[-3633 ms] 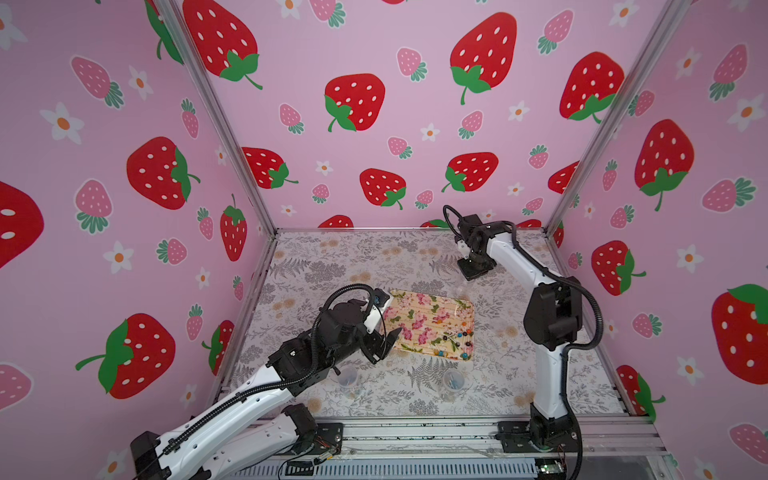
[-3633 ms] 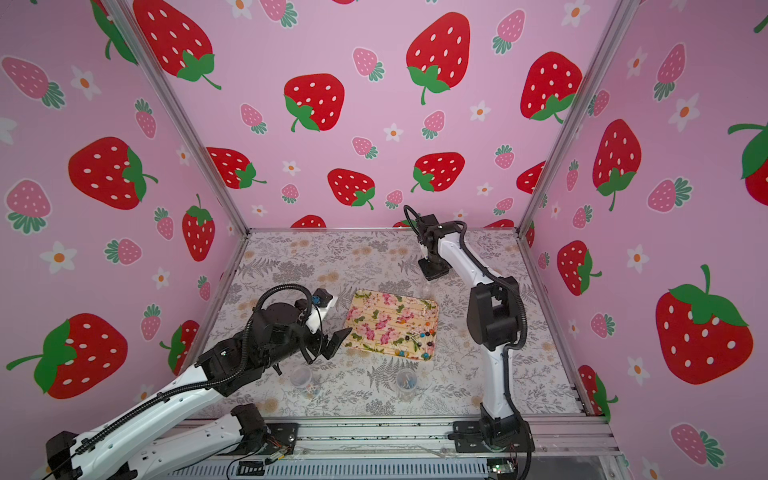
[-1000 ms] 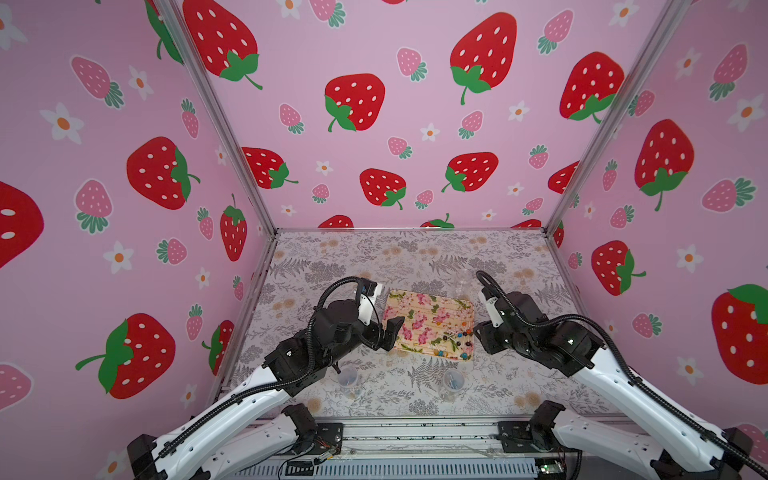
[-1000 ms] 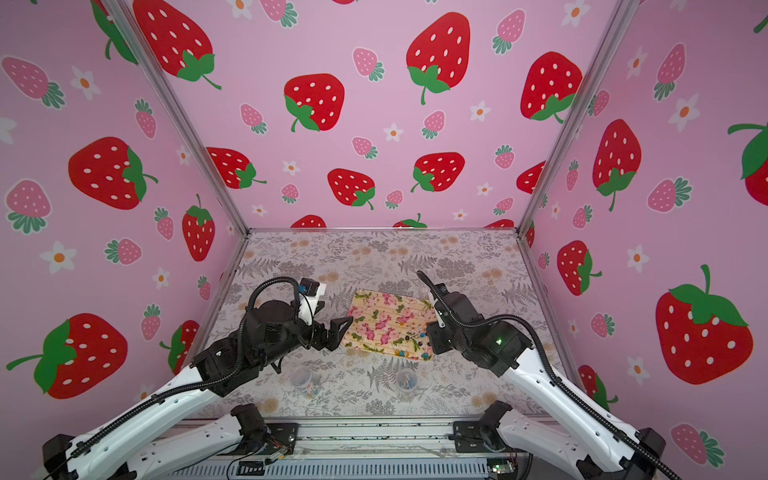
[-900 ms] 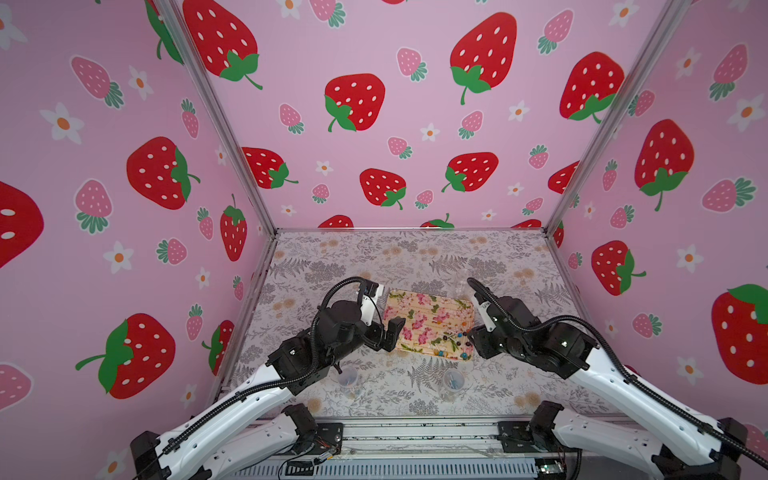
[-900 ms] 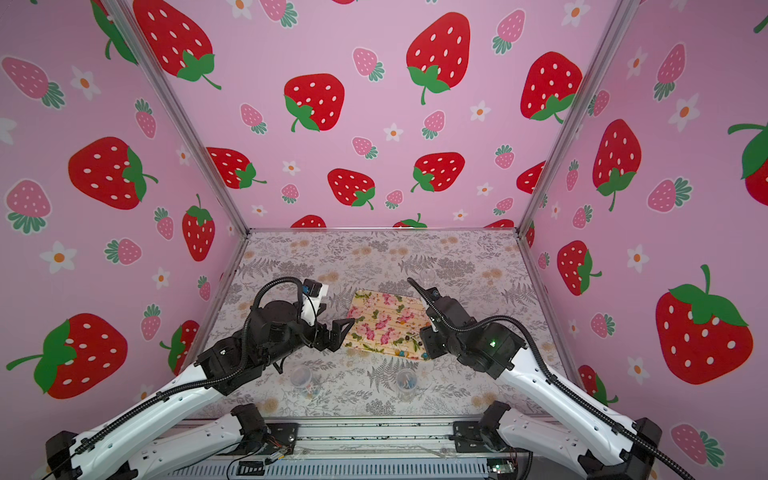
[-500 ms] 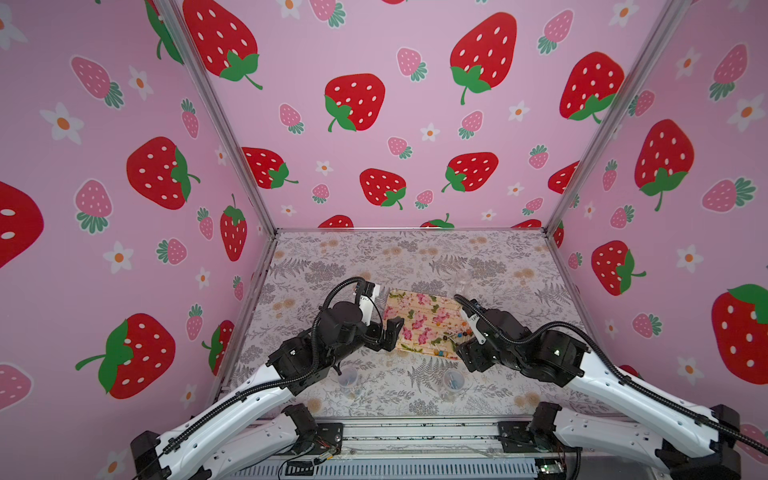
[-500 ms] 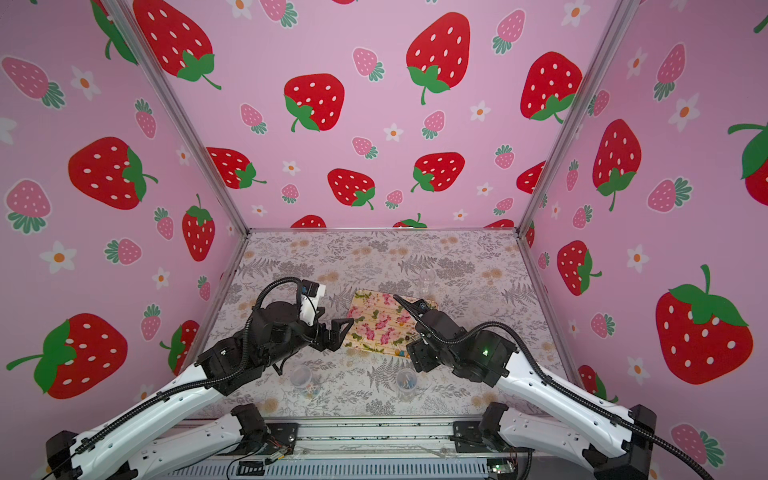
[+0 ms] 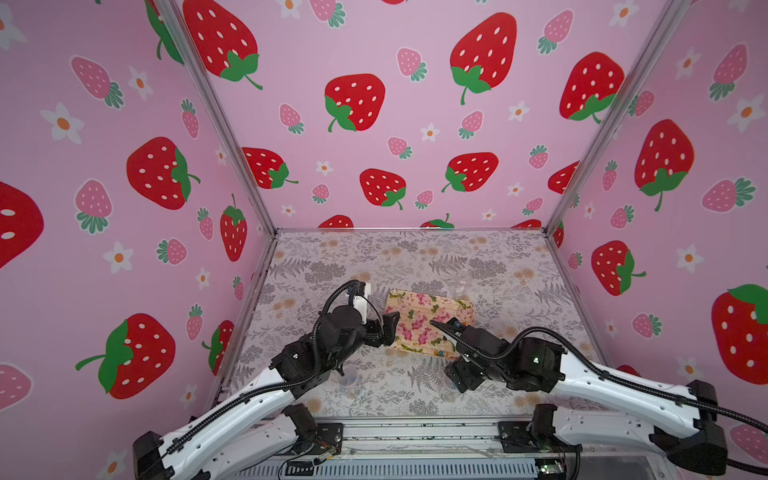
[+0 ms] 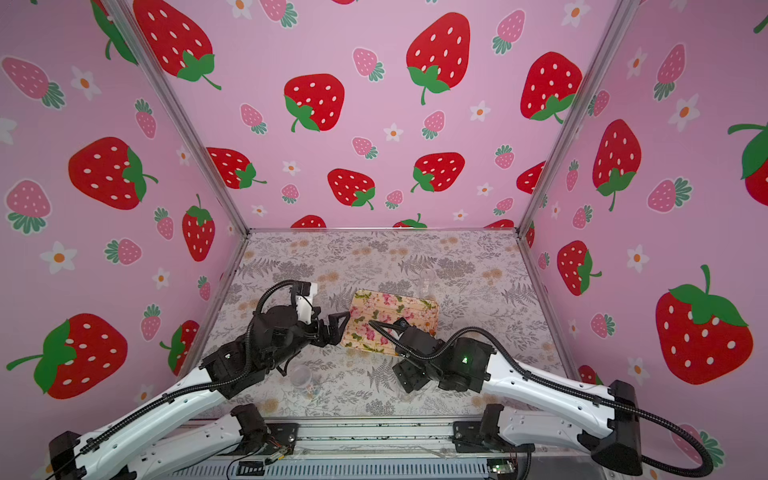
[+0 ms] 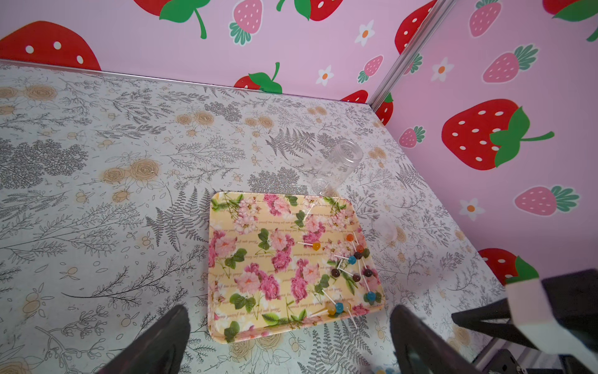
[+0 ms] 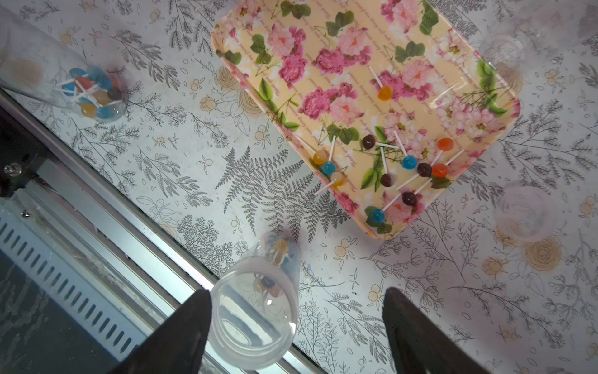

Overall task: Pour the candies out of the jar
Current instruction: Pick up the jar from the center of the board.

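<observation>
Table [image 9: 374,266]: floral tray [image 12: 323,64] at centre | Left gripper [image 11: 288,309]: jaws wide, empty, near the tray's left edge | Right gripper [image 12: 296,291]: jaws wide apart, gripping nothing, clear jar [image 12: 255,320] standing between them by the front rail | Candies [image 12: 404,162]: some in this jar, more scattered on the tray's near corner.

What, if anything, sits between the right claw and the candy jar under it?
Nothing visible does. In the right wrist view the jar stands beneath the open right claw, nearer one finger, candies at its bottom. The tray lies off to the side, out of the way.
</observation>
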Tool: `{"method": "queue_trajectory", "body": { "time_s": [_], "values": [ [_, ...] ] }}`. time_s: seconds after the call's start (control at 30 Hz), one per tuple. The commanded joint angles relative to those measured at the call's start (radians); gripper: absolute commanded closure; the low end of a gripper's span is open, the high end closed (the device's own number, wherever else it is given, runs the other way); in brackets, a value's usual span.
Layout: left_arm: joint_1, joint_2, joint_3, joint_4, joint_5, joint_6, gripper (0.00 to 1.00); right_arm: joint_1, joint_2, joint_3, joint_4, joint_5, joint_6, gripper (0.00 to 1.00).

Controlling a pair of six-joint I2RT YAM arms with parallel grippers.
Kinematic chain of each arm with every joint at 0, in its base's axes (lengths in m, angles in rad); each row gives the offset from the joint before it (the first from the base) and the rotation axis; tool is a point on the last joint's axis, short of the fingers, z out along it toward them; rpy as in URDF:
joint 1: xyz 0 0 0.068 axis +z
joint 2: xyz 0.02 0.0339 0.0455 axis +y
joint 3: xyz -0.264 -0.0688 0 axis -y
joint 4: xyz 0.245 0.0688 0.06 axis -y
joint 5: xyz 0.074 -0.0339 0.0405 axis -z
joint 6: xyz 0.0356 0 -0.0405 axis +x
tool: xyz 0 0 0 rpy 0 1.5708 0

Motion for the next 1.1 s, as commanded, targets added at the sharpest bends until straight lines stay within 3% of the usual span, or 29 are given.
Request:
{"method": "queue_trajectory", "body": {
  "time_s": [0.0,0.47,1.07],
  "values": [
    [0.021,0.019,0.029,0.038,0.03,0.017,0.01,0.058,0.053,0.018,-0.058,0.069,0.088,0.14],
    [0.086,0.0,0.001,0.047,0.122,0.029,0.01,0.101,0.106,-0.024,-0.026,0.032,0.19,0.18],
    [0.152,0.0,-0.01,0.057,0.193,0.029,0.01,0.1,0.174,-0.038,-0.012,0.009,0.21,0.41]
  ]
}}
